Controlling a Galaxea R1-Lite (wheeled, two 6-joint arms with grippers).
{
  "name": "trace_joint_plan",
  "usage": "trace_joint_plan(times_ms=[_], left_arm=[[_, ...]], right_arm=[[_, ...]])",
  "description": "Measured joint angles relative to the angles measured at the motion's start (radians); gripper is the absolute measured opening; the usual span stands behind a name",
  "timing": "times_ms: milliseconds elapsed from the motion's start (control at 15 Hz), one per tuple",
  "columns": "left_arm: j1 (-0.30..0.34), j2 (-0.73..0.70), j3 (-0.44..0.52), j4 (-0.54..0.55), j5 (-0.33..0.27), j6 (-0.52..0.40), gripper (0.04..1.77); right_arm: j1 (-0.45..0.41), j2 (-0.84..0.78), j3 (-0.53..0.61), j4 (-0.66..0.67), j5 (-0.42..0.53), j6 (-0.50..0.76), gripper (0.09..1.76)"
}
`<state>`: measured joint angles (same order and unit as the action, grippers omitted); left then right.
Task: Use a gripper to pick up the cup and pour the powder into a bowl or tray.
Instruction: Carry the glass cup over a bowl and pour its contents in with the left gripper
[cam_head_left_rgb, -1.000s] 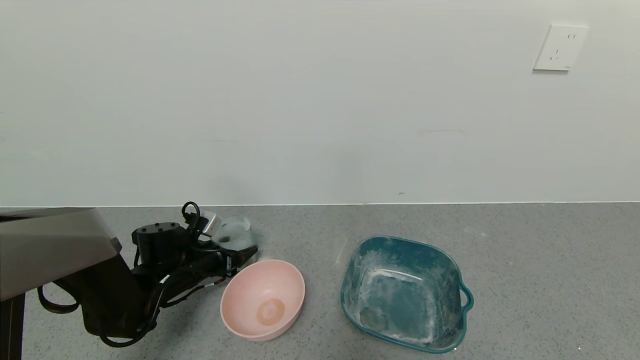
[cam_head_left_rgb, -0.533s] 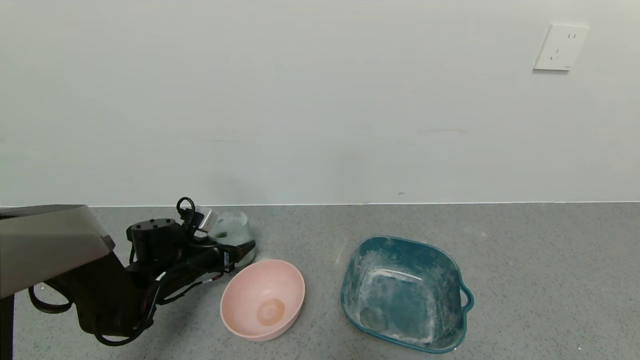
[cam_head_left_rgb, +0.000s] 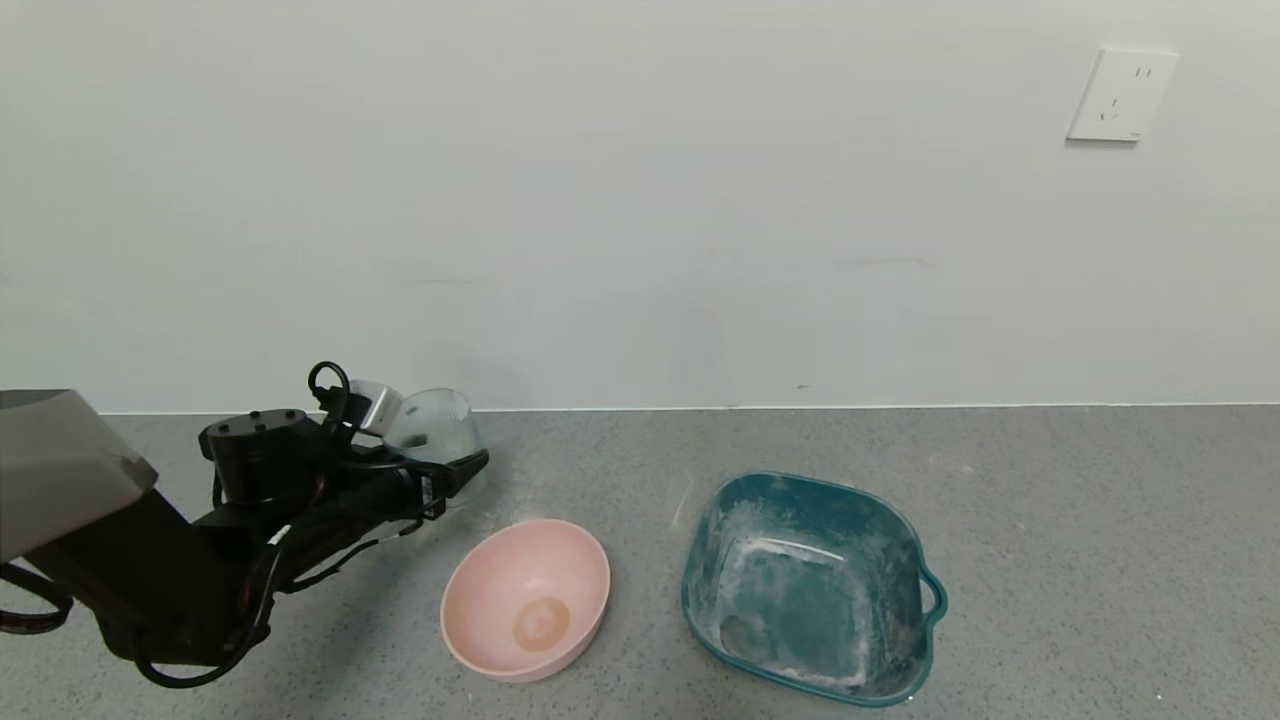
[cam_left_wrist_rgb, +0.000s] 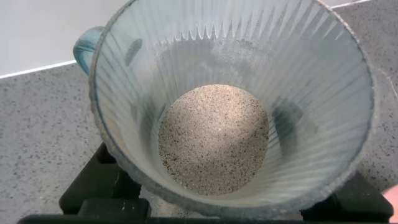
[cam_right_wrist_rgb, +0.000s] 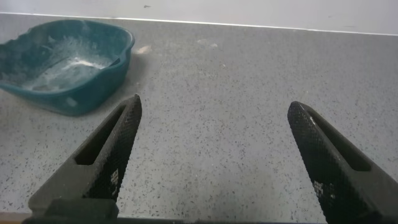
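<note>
My left gripper (cam_head_left_rgb: 455, 468) is shut on the translucent blue-green ribbed cup (cam_head_left_rgb: 437, 432) and holds it upright above the counter, behind and left of the pink bowl (cam_head_left_rgb: 527, 598). In the left wrist view the cup (cam_left_wrist_rgb: 311, 106) fills the frame, with beige grainy powder (cam_left_wrist_rgb: 213, 138) lying level in its bottom and its loop handle at one side. The pink bowl holds no powder and shows a darker base mark. My right gripper (cam_right_wrist_rgb: 214, 149) is open and empty over bare counter; it does not show in the head view.
A squarish teal tray (cam_head_left_rgb: 905, 545) with white dusty smears stands to the right of the bowl; it also shows in the right wrist view (cam_right_wrist_rgb: 99, 87). The grey speckled counter meets a white wall behind. A wall socket (cam_head_left_rgb: 1120, 95) is at the upper right.
My left gripper has lifted the cup off the counter and carried it up and to the left, away from the pink bowl. Bowl and tray have not moved.
</note>
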<state>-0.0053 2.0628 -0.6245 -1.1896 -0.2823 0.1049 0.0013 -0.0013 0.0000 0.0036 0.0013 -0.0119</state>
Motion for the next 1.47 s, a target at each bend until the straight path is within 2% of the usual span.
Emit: trace_joint_plan(times_ms=[267,467,733,933,1067,1467], left_arm=[[0.002,-0.092,0.001,0.128,0.006,0.054,1.31],[-0.006,-0.161,-0.006,0.216,0.067,0.174,1.31],[-0.036,-0.214,0.01,0.225,0.119,0.287,1.31],[-0.068,-0.231,0.02,0.214,0.217,0.37,1.31],[-0.094,-0.245,0.032,0.221,0.238,0.405,1.31],[-0.2,-0.301,0.08,0.227,0.367,0.508,1.31]], right_arm=[[0.0,0.0,0.0,0.0,0.0,0.0,1.71],[0.0,0.0,0.0,0.0,0.0,0.0,1.71],[0.0,0.0,0.0,0.0,0.0,0.0,1.71],[0.0,0.0,0.0,0.0,0.0,0.0,1.71],[0.0,0.0,0.0,0.0,0.0,0.0,1.71],[0.0,0.0,0.0,0.0,0.0,0.0,1.71]])
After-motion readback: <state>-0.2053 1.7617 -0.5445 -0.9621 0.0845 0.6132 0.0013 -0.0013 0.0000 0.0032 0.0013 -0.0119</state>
